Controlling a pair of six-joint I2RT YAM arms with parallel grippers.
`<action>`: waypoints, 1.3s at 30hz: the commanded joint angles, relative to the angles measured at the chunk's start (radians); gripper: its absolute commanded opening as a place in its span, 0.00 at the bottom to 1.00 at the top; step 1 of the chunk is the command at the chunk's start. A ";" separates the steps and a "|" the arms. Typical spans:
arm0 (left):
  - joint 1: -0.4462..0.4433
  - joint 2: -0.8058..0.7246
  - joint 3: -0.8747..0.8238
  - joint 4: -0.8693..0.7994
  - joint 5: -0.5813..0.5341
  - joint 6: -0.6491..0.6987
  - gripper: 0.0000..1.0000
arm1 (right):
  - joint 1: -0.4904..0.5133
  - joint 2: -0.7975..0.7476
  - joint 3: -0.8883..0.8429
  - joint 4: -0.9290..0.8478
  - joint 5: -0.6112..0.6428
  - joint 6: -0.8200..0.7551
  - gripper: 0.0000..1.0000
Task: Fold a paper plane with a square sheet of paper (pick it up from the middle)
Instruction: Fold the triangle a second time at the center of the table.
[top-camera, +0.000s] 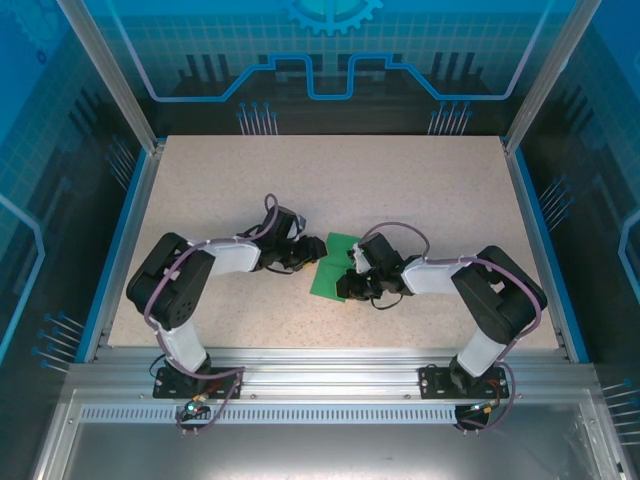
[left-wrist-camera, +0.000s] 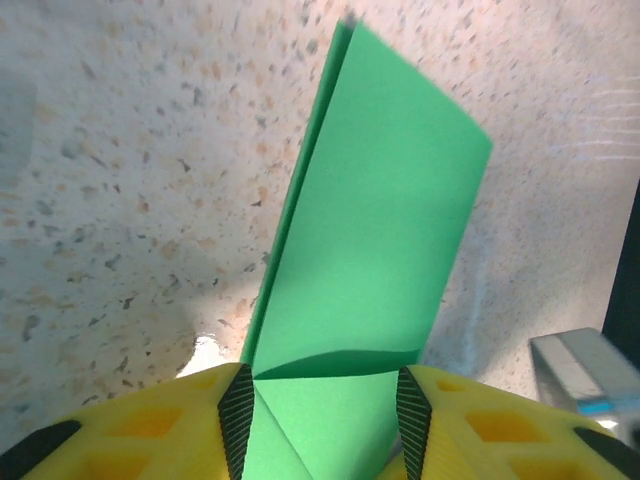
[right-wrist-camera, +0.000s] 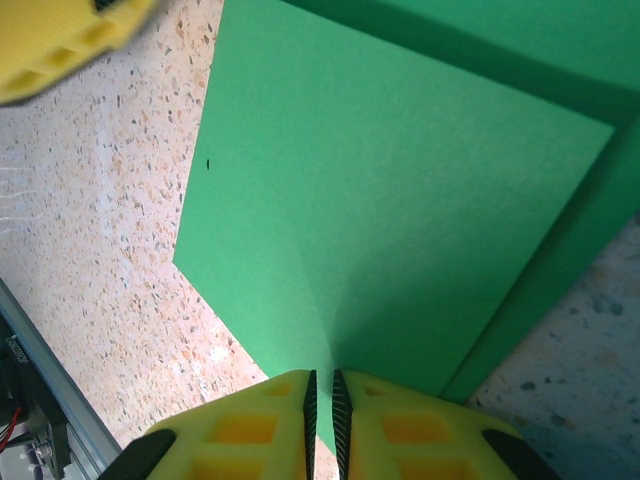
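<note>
Two claws on one sheet. Right gripper (right-wrist-camera: 322, 405): jaws pressed together with only a hairline slit, clamped on the near edge of the square sheet of paper (right-wrist-camera: 400, 200); green runs straight into the slit. Left gripper (left-wrist-camera: 325, 425): jaws apart, pads (left-wrist-camera: 237, 415) on either side of a folded part of the sheet (left-wrist-camera: 375, 230). Paper fills the gap from pad to pad, but cannot tell whether the pads actually press it. A short crease crosses the paper just ahead of the pads.

The sheet is no flat square: it is creased and layered. One panel tilts up off the surface in the left wrist view, and a second layer sits shadowed behind the top one in the right wrist view. From the top camera it (top-camera: 328, 270) lies about mid-bench (top-camera: 420, 190), a bit toward the near edge, between the two claws coming in from the left and right sides.

Judgement: mid-fold, paper plane far from done. Risks:
- The right pinch sits at the very edge, so a tug from the left side could slip the paper out and the fold springs open.
- If the left jaws close off the crease line, the crease goes crooked or doubles and the plane comes out lopsided.
- Both claws clamped and pulling apart would tear the thin paper.
- Claws are close together — yellow finger (right-wrist-camera: 60, 45) of the left one is near in the right wrist view, so a bump is possible.
</note>
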 joint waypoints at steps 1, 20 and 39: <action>0.003 -0.079 -0.011 -0.045 -0.008 0.034 0.46 | -0.005 0.041 -0.003 -0.110 0.023 -0.019 0.16; -0.113 -0.004 -0.015 0.039 0.018 -0.080 0.41 | -0.001 0.022 0.024 -0.110 0.028 -0.014 0.17; -0.109 0.127 0.006 0.005 -0.017 -0.078 0.35 | 0.013 -0.043 -0.044 -0.143 -0.015 -0.031 0.17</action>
